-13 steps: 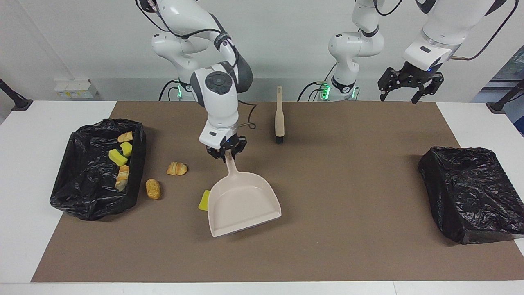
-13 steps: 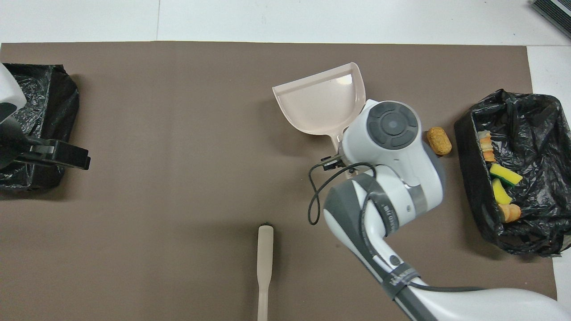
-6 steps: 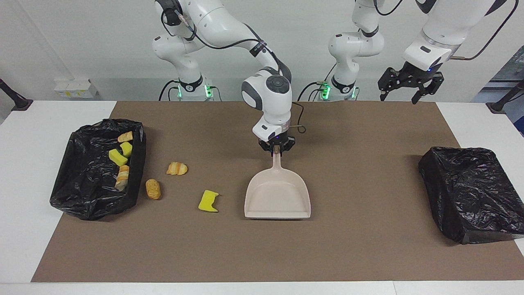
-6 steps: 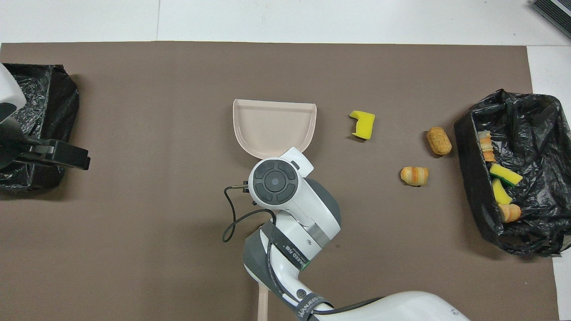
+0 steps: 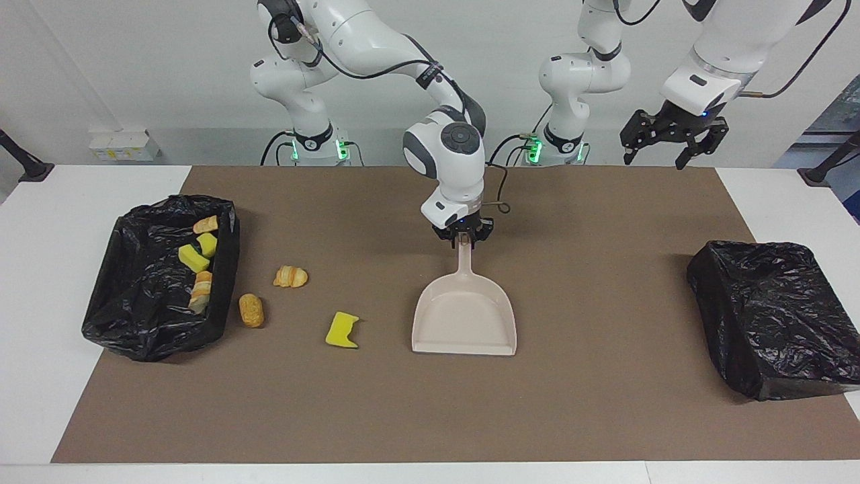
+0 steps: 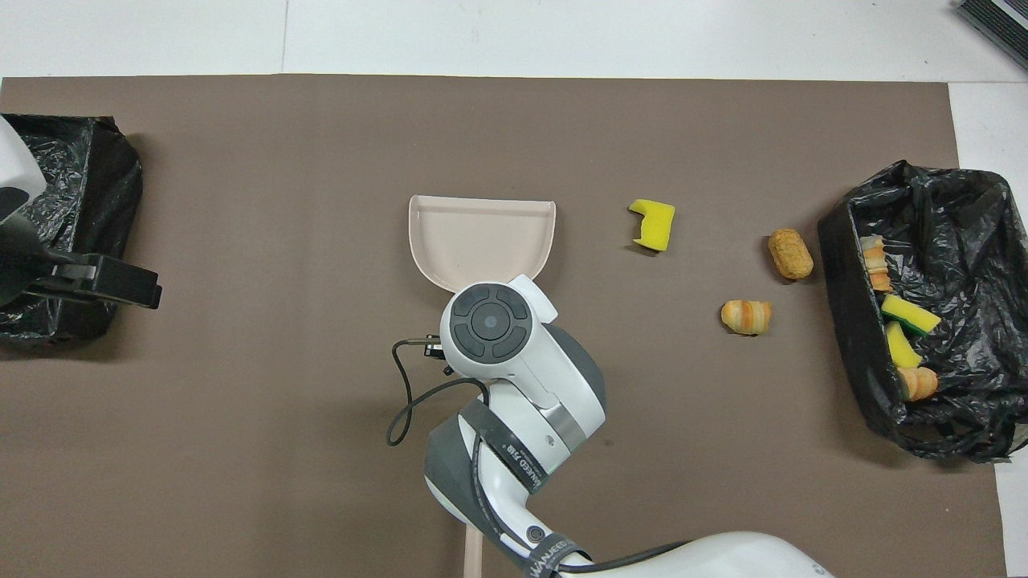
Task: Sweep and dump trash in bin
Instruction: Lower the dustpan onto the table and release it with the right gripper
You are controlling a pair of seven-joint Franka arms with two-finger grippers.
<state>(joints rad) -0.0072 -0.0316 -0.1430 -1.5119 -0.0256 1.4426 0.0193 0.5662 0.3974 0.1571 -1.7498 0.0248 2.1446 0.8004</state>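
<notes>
The dustpan [image 5: 465, 316] has been carried from beside the scraps to mid-mat and is now lying flat, handle pointing toward the robots. The right gripper [image 5: 462, 236] is sitting on that handle; whether it is gripping or letting go, I cannot tell. The left gripper [image 5: 672, 140] is waiting, spread open. Three scraps of trash [image 5: 342, 330] are lying toward the right arm's end, beside the bin [image 5: 144, 323].
</notes>
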